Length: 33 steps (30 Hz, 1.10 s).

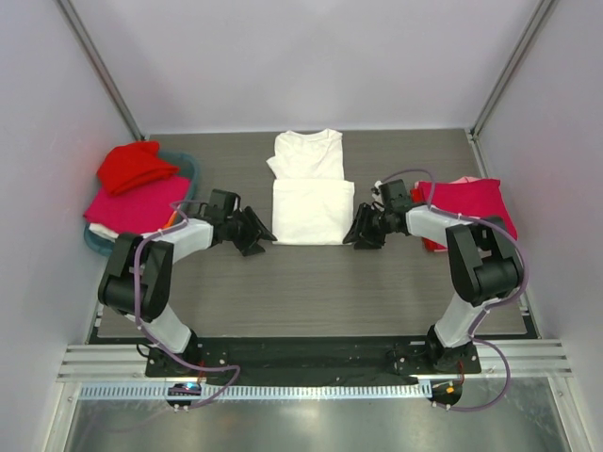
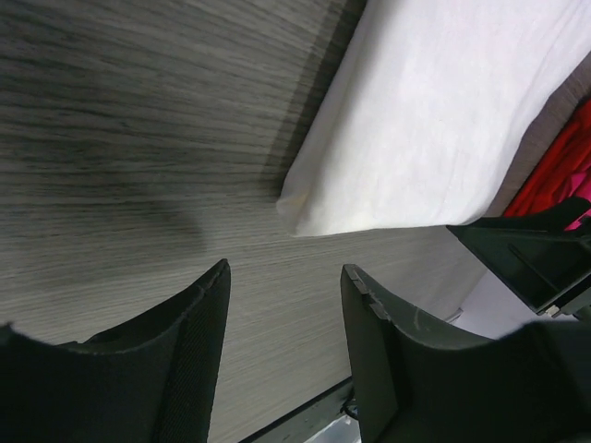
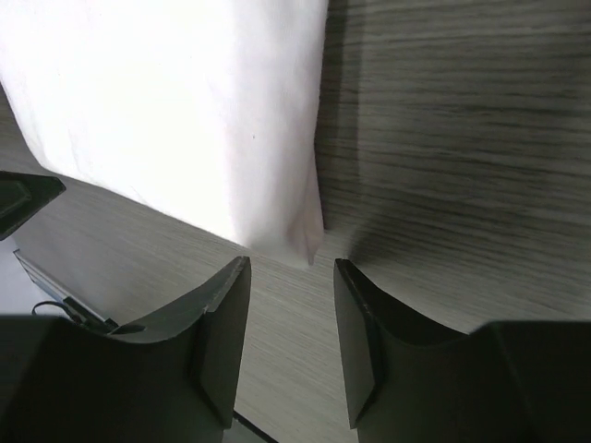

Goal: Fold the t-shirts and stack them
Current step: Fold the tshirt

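Top external view: the grey bench [image 1: 311,282] carries a part-folded white t-shirt [image 1: 311,193] at its middle. A teal basket [image 1: 189,165] at far left holds a magenta t-shirt [image 1: 132,207] and a red t-shirt [image 1: 135,165]. A magenta pile [image 1: 476,202] lies at right. The left hand [image 1: 262,234] and right hand [image 1: 356,234], both spread and empty, flank the white t-shirt's near corners.

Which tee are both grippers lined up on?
The white t-shirt, mid-table: its near corners lie just ahead of the open left gripper and right gripper. The red tee and the magenta tee at right lie off to the sides.
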Tool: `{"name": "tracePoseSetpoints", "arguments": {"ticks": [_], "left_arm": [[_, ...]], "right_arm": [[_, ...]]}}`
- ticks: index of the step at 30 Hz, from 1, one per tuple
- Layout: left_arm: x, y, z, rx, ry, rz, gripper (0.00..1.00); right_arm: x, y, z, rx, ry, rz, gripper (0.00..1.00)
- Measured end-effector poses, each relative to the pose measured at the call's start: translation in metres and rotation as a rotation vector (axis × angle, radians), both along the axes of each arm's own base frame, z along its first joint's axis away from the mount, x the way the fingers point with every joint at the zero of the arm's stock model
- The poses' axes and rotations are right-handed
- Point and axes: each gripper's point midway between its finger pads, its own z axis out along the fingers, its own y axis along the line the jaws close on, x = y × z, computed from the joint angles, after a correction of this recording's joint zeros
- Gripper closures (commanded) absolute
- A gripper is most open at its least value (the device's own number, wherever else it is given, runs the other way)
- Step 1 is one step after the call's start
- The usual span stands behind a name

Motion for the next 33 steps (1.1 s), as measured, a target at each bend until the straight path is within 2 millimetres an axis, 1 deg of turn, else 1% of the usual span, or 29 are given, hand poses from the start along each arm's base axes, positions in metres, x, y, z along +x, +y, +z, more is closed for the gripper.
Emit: {"name": "tracePoseSetpoints", "arguments": {"ticks": [1,3,6,10,11,13,14,16,22,23,27,29,30,31,32,33], "left_arm": [[-0.001,0.0,-0.001,0.001,0.004,-0.001,0.49],[-0.002,0.0,-0.004,0.003,0.008,-0.003,0.5],[-0.003,-0.002,-0.008,0.005,0.012,-0.01,0.5],[-0.004,-0.005,-0.015,0.006,0.023,-0.021,0.51],[-0.003,-0.007,-0.015,0.001,0.019,-0.025,0.51],[-0.001,-0.009,-0.015,-0.004,0.011,-0.028,0.52],[0.0,-0.01,-0.015,-0.008,0.007,-0.03,0.52],[0.001,-0.011,-0.016,-0.014,0.005,-0.035,0.54],[0.006,-0.015,-0.017,-0.025,-0.006,-0.039,0.58],[0.007,-0.015,-0.018,-0.025,-0.008,-0.038,0.6],[0.01,-0.015,-0.021,-0.017,-0.014,-0.029,0.74],[0.013,-0.015,-0.023,-0.016,-0.021,-0.024,0.76],[0.014,-0.015,-0.023,-0.018,-0.024,-0.021,0.79],[0.016,-0.016,-0.023,-0.017,-0.031,-0.018,0.83],[0.018,-0.016,-0.024,-0.016,-0.037,-0.012,0.9],[0.019,-0.017,-0.024,-0.015,-0.039,-0.008,1.0]], "right_arm": [[0.001,0.002,-0.001,0.003,-0.004,0.003,0.55],[0.003,0.003,-0.003,0.005,-0.007,0.004,0.61],[0.004,0.004,-0.008,0.01,0.001,0.0,0.66],[0.006,0.006,-0.009,0.015,-0.003,0.001,0.68],[0.007,0.006,-0.01,0.016,-0.004,0.002,0.75],[0.007,0.006,-0.01,0.014,-0.006,0.002,0.82],[0.007,0.006,-0.011,0.013,-0.004,0.002,0.91],[0.007,0.006,-0.013,0.012,0.0,0.003,0.99],[0.006,0.006,-0.013,0.013,0.002,0.003,0.99],[0.006,0.006,-0.013,0.013,0.002,0.003,0.99],[0.006,0.006,-0.013,0.016,0.003,0.004,0.99],[0.006,0.006,-0.013,0.017,0.003,0.005,0.99],[0.006,0.007,-0.013,0.018,0.003,0.006,0.99],[0.006,0.007,-0.013,0.019,0.004,0.006,0.99],[0.006,0.007,-0.013,0.019,0.004,0.007,0.99],[0.006,0.007,-0.013,0.019,0.004,0.007,0.99]]}}
